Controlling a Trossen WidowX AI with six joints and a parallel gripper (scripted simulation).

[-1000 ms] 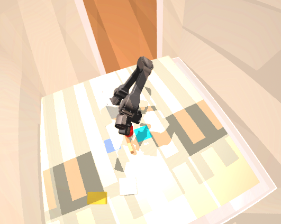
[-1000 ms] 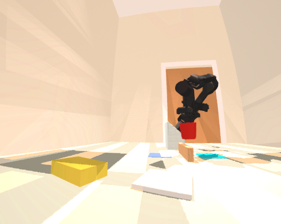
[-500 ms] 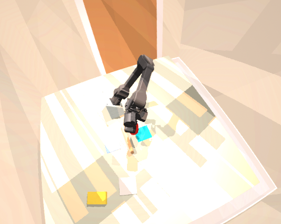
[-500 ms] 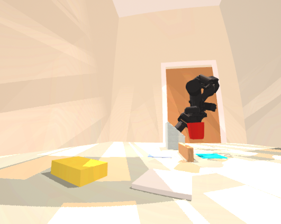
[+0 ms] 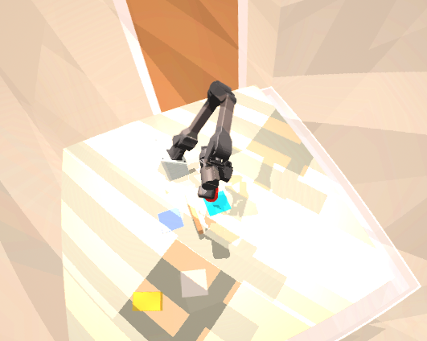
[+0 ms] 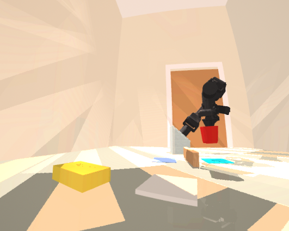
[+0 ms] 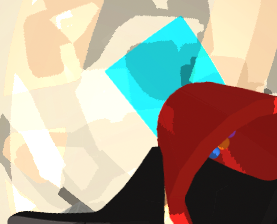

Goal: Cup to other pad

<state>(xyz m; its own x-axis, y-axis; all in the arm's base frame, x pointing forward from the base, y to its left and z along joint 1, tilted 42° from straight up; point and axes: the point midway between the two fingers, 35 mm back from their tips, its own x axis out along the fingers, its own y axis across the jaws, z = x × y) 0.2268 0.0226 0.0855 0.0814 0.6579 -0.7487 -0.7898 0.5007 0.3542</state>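
Red cup (image 6: pixel 209 134) hangs upright in the air, clenched at its rim by the tool (image 5: pixel 207 192), above the near edge of the cyan pad (image 5: pixel 218 205). Coloured marbles (image 7: pixel 219 148) show inside the cup in the wrist view; none seen on the tabletop (image 5: pixel 308 249). Blue pad (image 5: pixel 170 219) and wooden block (image 6: pixel 191 157) lie beside the cyan pad. Carry looks mostly done; centring over the cyan pad, lowering and letting go remain.

The table (image 5: pixel 308 249) carries cyan pad (image 5: pixel 218 205), blue pad (image 5: pixel 170 219), yellow block (image 5: pixel 147 301).
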